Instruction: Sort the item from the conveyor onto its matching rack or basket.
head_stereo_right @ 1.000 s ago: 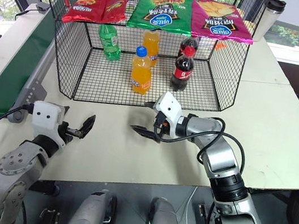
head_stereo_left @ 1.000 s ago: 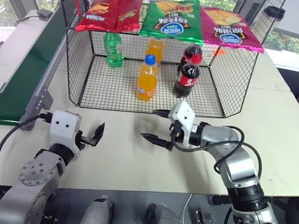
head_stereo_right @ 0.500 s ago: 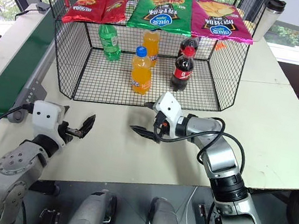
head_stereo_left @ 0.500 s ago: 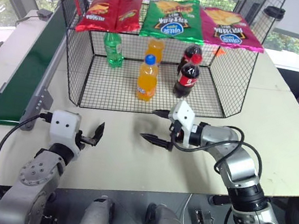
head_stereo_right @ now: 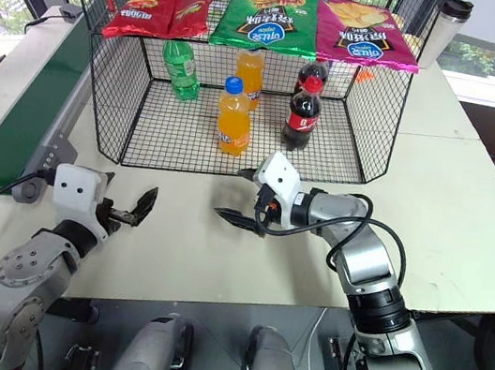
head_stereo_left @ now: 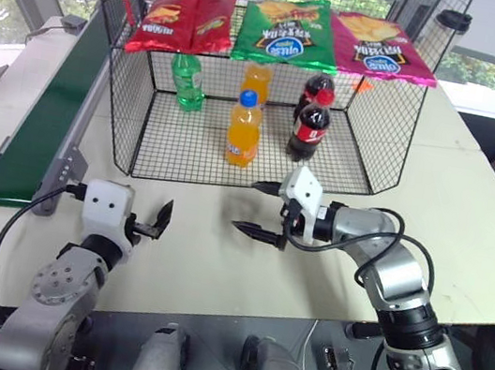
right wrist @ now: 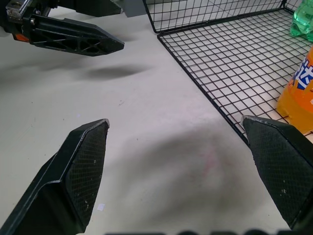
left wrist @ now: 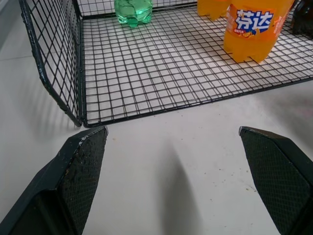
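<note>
Both grippers, left (head_stereo_left: 159, 221) and right (head_stereo_left: 260, 209), fingers apart, empty, over table (head_stereo_left: 196, 262) before cage (head_stereo_left: 251, 162). Bottle (head_stereo_left: 187, 80) well beyond, in cage's far left corner.

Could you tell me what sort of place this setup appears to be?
Probably a lab mock-up of shop stocking: a conveyor beside a wire-mesh cage holding soda bottles, with snack bags hung above, all on a white table.

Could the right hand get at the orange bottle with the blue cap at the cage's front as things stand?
Probably yes. The right hand is open and empty just outside the cage's open front, and the orange bottle stands near that edge with nothing between them; the cola bottle beside it leaves little room.
</note>
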Controlling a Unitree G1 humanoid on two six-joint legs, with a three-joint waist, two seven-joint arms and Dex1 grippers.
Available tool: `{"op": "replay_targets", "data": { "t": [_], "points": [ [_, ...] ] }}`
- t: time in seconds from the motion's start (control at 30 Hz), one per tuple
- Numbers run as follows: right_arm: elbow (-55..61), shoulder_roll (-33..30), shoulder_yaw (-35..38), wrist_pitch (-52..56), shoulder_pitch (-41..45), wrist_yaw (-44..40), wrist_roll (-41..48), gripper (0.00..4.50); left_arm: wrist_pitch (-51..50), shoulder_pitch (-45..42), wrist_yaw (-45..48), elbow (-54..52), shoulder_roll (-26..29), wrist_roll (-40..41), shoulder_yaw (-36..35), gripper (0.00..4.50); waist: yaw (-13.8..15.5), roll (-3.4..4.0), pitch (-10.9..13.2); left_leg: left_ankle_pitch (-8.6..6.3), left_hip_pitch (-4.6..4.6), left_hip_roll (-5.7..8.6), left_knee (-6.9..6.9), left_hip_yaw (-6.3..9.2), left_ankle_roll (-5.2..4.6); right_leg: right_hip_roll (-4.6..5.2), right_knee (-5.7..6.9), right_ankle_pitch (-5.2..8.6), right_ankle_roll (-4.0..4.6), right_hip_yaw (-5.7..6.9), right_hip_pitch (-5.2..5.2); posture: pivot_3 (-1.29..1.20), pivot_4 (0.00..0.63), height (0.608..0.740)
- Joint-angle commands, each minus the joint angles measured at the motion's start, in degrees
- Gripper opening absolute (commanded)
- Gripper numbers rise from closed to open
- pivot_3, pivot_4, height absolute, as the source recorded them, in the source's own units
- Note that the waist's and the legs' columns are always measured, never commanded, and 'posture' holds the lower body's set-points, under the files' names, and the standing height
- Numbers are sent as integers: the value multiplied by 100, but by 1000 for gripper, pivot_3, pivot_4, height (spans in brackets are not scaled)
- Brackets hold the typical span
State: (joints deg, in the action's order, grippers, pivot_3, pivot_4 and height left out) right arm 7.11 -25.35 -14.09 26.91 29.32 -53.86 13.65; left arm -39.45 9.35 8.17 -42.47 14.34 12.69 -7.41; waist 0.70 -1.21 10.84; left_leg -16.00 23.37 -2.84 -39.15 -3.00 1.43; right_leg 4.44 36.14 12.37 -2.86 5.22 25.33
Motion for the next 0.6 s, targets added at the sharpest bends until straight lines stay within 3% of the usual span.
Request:
{"op": "replay_targets", "data": {
  "t": [0.03,0.6],
  "points": [
    [165,17,58,-132,4,1,71,4500,88,6,-9,-231,47,-58,47,4467,-1,0,0,0,0,0,0,0,0,0,0,0,0,0,0,0,150,740],
    [214,8,56,-72,40,-2,97,4500,112,1,2,-214,63,-67,7,4467,-1,0,0,0,0,0,0,0,0,0,0,0,0,0,0,0,150,740]
  ]
}}
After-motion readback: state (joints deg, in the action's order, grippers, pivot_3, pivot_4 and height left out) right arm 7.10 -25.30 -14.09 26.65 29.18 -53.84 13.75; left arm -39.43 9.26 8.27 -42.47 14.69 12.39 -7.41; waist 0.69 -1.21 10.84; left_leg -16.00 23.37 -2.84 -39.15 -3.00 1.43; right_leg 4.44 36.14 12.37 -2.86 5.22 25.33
